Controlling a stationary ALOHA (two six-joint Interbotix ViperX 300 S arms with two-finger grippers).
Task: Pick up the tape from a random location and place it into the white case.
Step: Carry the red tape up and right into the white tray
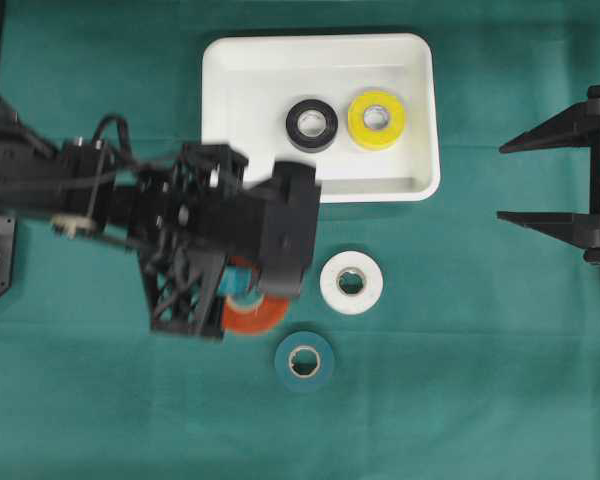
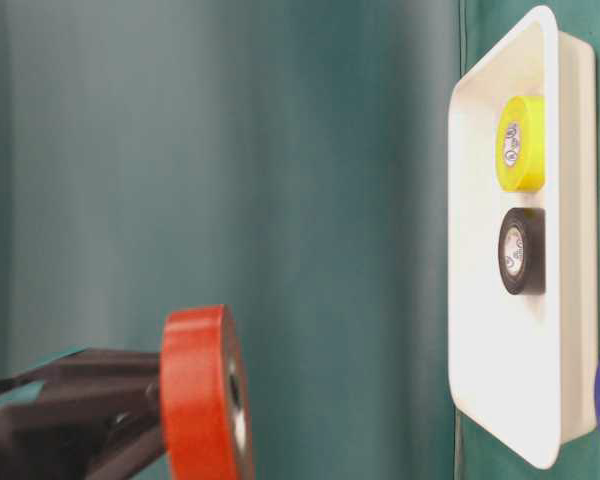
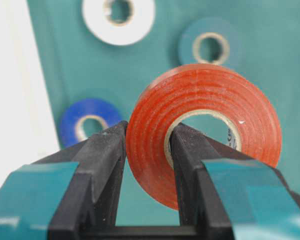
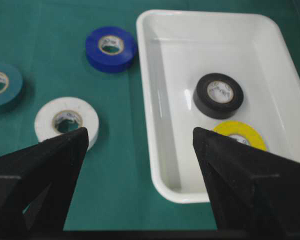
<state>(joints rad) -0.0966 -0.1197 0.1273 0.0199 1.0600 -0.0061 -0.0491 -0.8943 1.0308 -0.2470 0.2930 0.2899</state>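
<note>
My left gripper [image 3: 149, 127] is shut on a red tape roll [image 3: 210, 85]: one finger goes through its hole and the other presses its outer wall. The roll [image 2: 195, 395] hangs well off the green cloth. From overhead it [image 1: 255, 318] peeks out under the left arm, below the near left corner of the white case [image 1: 250, 110]. A black roll [image 1: 312, 125] and a yellow roll [image 1: 376, 120] lie flat inside the case. My right gripper [image 1: 510, 180] stands wide open at the right edge, holding nothing, its fingers [image 4: 50, 165] facing the case's wall [image 4: 160, 100].
On the cloth lie a white roll [image 1: 351, 282], a teal roll [image 1: 304, 360], and a blue roll [image 4: 111, 48] that the left arm mostly hides from overhead. The case's near rim [image 1: 380, 192] lies well beyond the held roll.
</note>
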